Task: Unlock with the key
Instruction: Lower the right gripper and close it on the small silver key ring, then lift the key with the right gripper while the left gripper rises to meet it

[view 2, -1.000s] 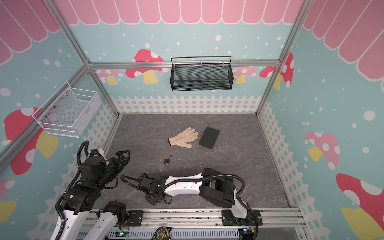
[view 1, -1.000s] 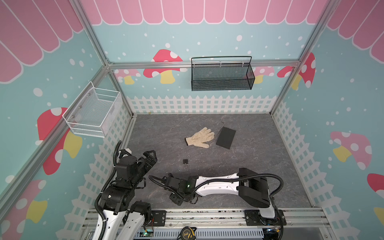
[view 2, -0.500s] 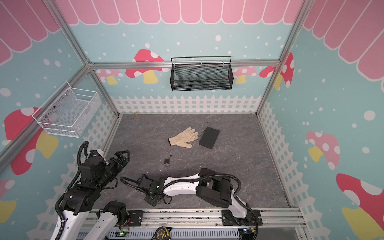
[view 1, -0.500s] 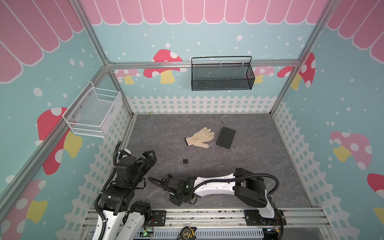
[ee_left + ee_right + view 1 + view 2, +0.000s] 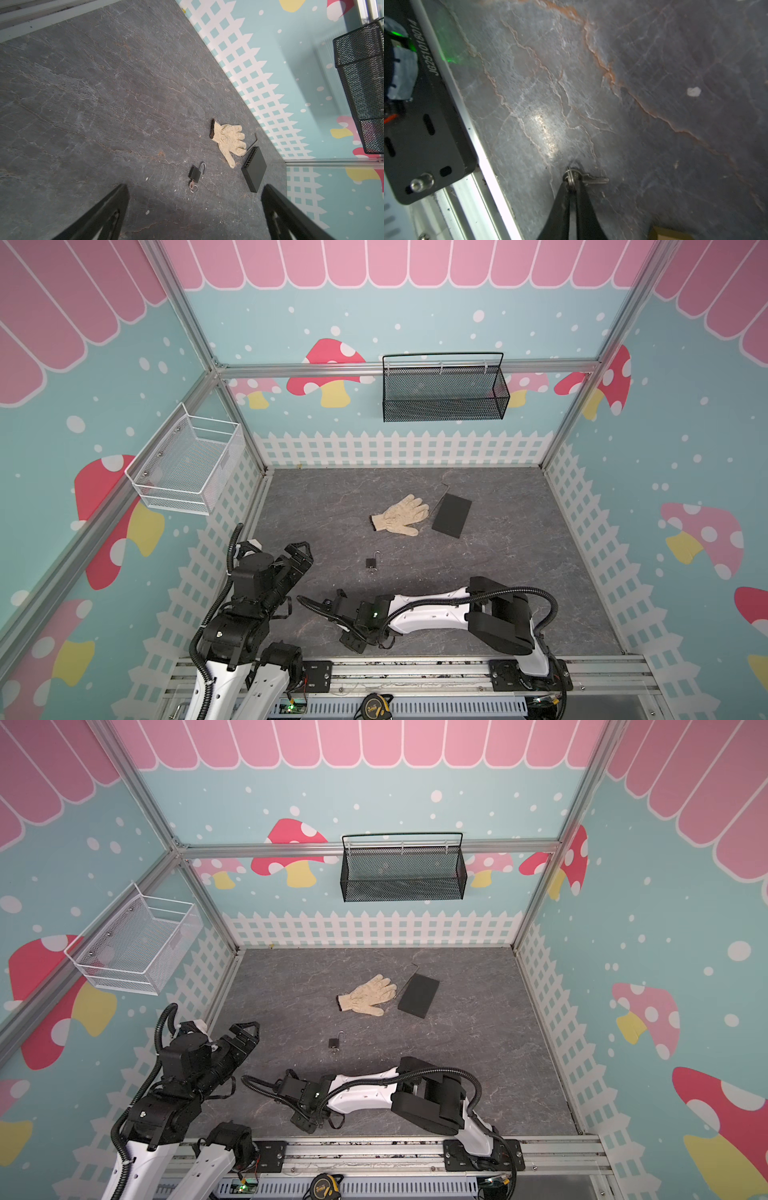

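Robot cell with a grey stone-patterned floor (image 5: pixel 519 556) and pastel mushroom walls, seen from above. The right gripper (image 5: pixel 572 185) reaches across to the near-left part of the floor, close to the front rail (image 5: pixel 483 166). Its 2 jaws are pressed together, pinching the ring of a small silver key (image 5: pixel 596 180). The key's blade lies flat on the floor and sticks out to one side.

The left gripper (image 5: pixel 300 551) hovers above the left side of the floor with its jaws spread wide apart, holding nothing. In the left wrist view its 2 black fingers (image 5: pixel 108 209) frame the padlock (image 5: pixel 194 174). The padlock is small and black and lies on the floor near the middle, well apart from both grippers. A second key (image 5: pixel 192 187) on a ring touches its keyhole end. Whether the shackle is latched is unclear.

Farther back, close together, lie a cream glove (image 5: pixel 401 516), a thin hex key (image 5: pixel 256 139) and a flat black box (image 5: pixel 451 515)
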{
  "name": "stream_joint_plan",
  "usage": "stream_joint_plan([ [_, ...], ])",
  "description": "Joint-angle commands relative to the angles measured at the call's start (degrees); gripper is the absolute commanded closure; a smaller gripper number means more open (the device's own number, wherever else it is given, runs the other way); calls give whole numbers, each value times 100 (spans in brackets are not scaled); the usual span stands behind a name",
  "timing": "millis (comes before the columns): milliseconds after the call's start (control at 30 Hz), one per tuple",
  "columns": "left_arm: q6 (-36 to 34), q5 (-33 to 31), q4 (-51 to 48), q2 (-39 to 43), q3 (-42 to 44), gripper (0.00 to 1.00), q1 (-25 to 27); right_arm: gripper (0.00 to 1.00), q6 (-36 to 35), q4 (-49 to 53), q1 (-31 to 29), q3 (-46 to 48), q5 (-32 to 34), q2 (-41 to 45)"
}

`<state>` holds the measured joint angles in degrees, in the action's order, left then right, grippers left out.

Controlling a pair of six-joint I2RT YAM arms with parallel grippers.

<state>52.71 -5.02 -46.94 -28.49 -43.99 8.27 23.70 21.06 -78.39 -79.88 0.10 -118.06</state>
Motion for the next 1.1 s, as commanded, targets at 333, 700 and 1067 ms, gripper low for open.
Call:
stream_joint_plan([
  [333,187,-65,-107,131,5,0,-36,100,-602,-742,197,823,324,733],
  [700,205,159,-409,116,-123,1,-36,100,-1704,-2023,470,2111,600,2087],
  [1067,-528,1477,839,-341,252,13,-15,100,-1206,-1652,1481,1902,-160,3012],
])
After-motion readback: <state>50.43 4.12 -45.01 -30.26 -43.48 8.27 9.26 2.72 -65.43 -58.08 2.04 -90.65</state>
